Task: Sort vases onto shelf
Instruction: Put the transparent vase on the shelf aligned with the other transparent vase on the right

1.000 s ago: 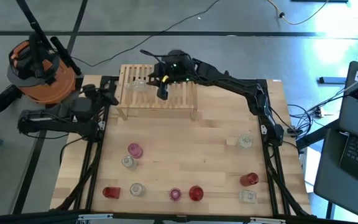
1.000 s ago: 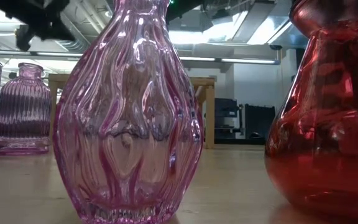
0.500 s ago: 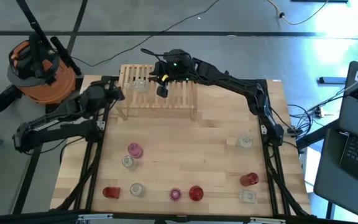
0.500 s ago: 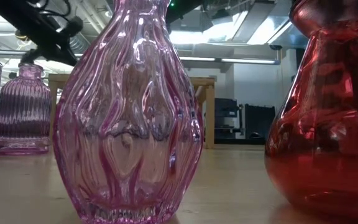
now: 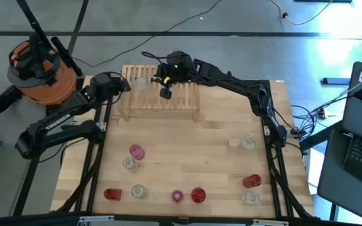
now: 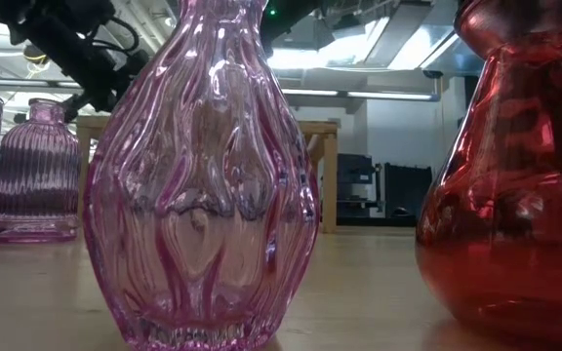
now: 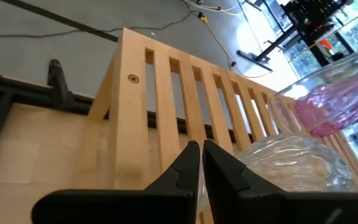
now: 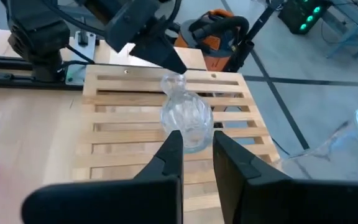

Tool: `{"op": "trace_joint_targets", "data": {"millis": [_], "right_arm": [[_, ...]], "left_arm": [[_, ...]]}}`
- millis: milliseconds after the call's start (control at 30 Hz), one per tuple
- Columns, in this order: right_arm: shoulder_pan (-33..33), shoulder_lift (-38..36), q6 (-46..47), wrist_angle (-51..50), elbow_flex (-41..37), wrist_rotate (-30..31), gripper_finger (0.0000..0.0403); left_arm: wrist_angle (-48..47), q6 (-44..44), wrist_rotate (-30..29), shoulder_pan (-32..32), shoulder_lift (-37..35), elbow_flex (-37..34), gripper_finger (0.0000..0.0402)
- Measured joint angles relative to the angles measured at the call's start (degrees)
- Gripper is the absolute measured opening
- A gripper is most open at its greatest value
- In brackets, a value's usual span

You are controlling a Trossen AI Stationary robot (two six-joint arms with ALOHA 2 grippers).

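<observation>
The light wood shelf [image 5: 161, 100] stands at the table's far edge. One clear squat vase [image 5: 140, 83] [image 8: 186, 119] stands upright on its slats. My left gripper [image 5: 123, 85] [image 7: 198, 152] is shut and hovers at the shelf's far left corner, its tips next to the vase's neck. My right gripper [image 5: 165, 91] [image 8: 196, 149] is nearly shut above the slats, just right of the vase, which stands ahead of its fingers. Several pink, red and clear vases stand on the near half of the table, among them a pink one [image 5: 136, 151] [image 6: 203, 175] and a red one [image 5: 198, 195] [image 6: 515, 185]. My left gripper points its shut fingertips [image 8: 178, 66] at the top of the clear vase's neck [image 8: 176, 79], slanting down from the table's left. I cannot tell whether they touch it. The vase stands upright on the slats.
Vases line the near edge: red [image 5: 112, 194], clear [image 5: 138, 191], pink [image 5: 177, 196]. On the right are a red one [image 5: 251, 181] and clear ones [image 5: 250, 198] [image 5: 248, 142]. An orange vacuum [image 5: 39, 70] stands beyond the table's far left corner. The table's middle shows bare wood.
My left arm has come down and a little sideways, bringing its gripper to the shelf's far left corner beside the clear vase. My right gripper has stayed over the shelf. The vases have not moved.
</observation>
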Motion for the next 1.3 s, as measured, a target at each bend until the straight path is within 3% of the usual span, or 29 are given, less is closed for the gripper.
{"op": "trace_joint_targets", "data": {"millis": [167, 267, 1300], "right_arm": [[0.0, 0.1, 0.02, -0.12, -0.86, 0.4, 0.004], [0.0, 0.11, 0.04, -0.07, -0.86, 1.38, 0.004], [3.33, 5.57, 2.32, -3.21, -0.82, 6.92, 0.0039]], "left_arm": [[3.69, 0.04, 11.55, 2.9, 0.41, -0.12, 0.0015], [3.53, -0.04, 14.45, 4.11, 0.69, -0.16, 0.0015], [0.43, -1.59, 27.84, 5.4, -1.93, -0.21, 0.0015]]}}
